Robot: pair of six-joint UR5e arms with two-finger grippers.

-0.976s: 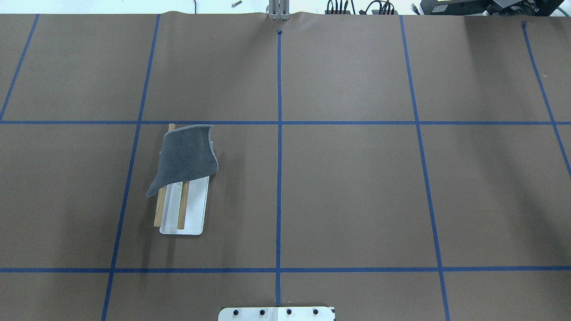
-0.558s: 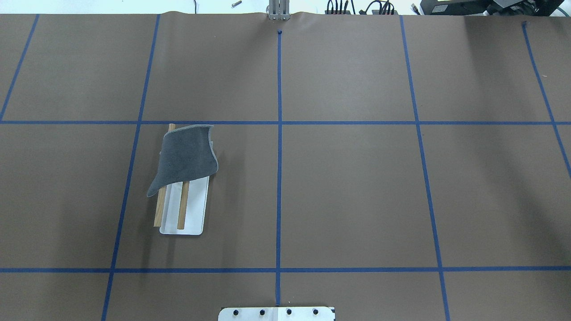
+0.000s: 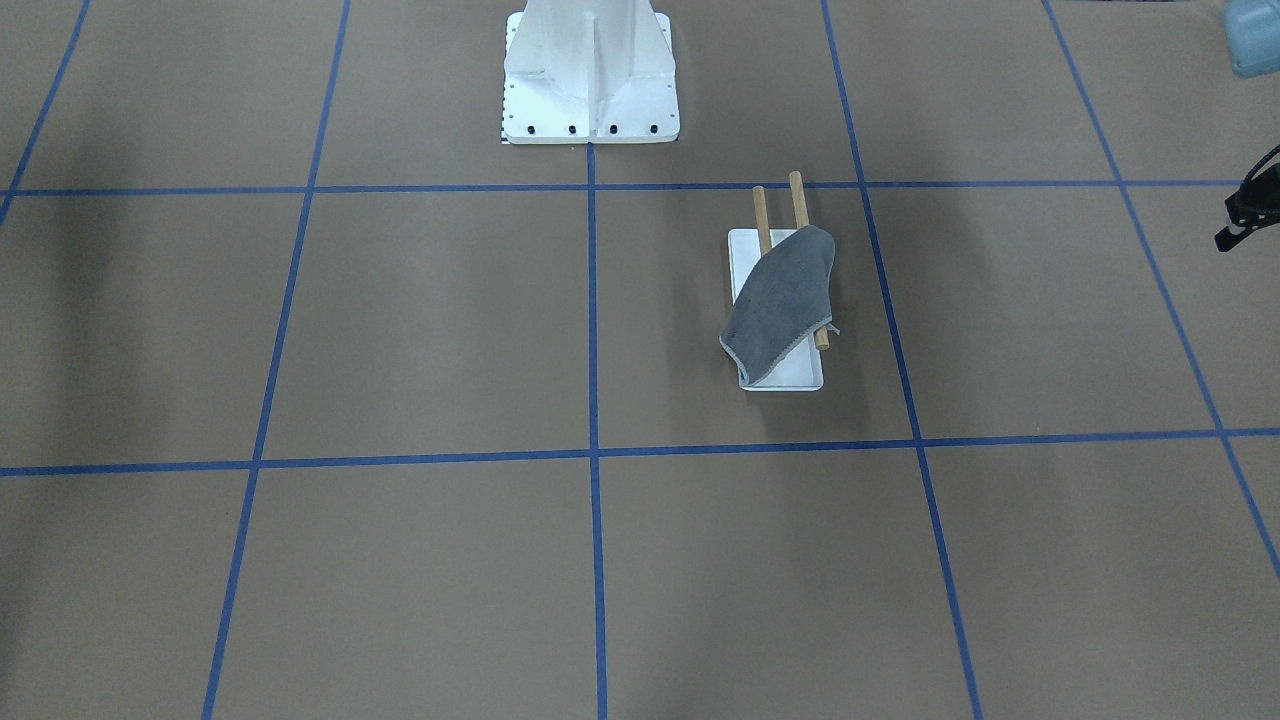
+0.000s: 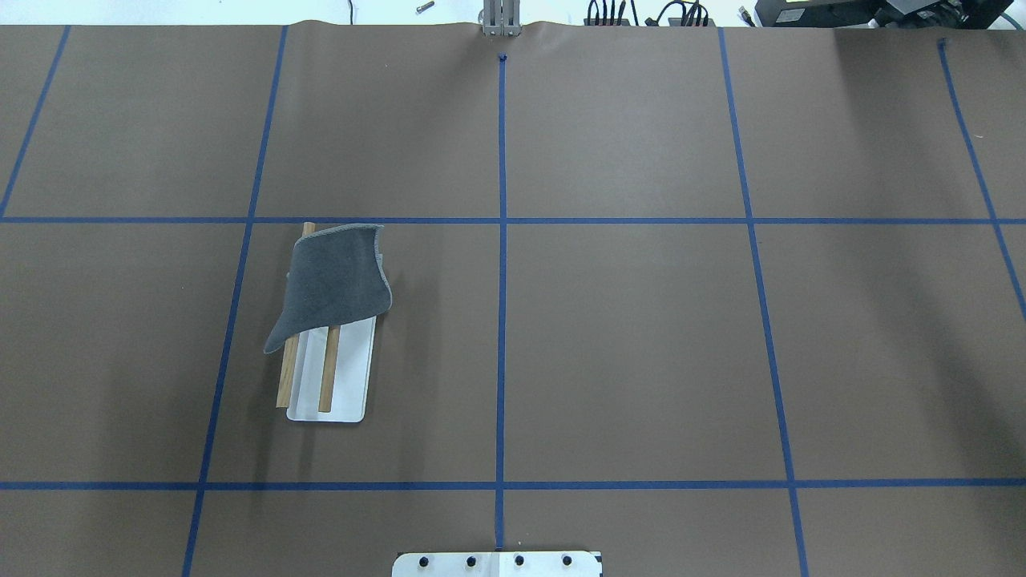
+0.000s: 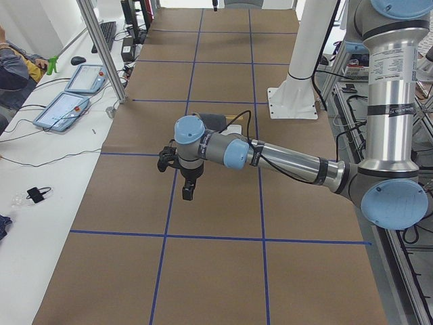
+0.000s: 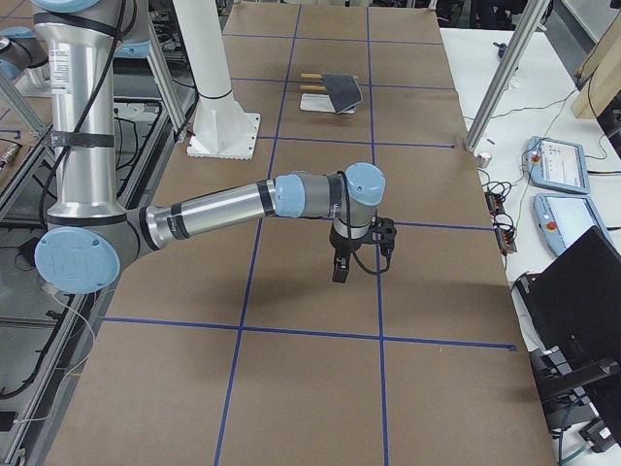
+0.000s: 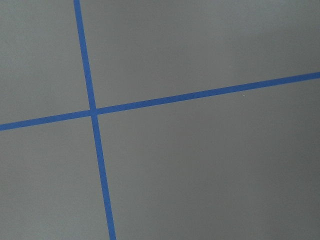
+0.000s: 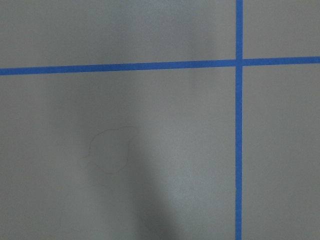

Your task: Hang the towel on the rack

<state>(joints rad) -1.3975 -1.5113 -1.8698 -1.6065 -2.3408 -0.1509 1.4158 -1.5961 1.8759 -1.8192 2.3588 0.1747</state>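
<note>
The dark grey towel (image 4: 337, 276) lies draped across the far half of the rack (image 4: 353, 377), over both wooden rods, one corner hanging off the left rod. It also shows in the front-facing view as the towel (image 3: 783, 300) on the rack (image 3: 790, 375). Both arms are well away from it. My left gripper (image 5: 187, 194) hangs over bare table at the left end; only a black edge of it (image 3: 1248, 212) shows in the front-facing view, and it is open. My right gripper (image 6: 340, 272) hovers over the table's right end, open. Both wrist views show only brown paper and blue tape.
The white robot mount (image 3: 590, 80) stands bolted at the table's near middle edge. Blue tape lines grid the brown table cover. Tablets (image 5: 67, 101), cables and a person's arm (image 5: 13, 64) are on the operators' side; metal posts (image 6: 500, 78) stand at that edge.
</note>
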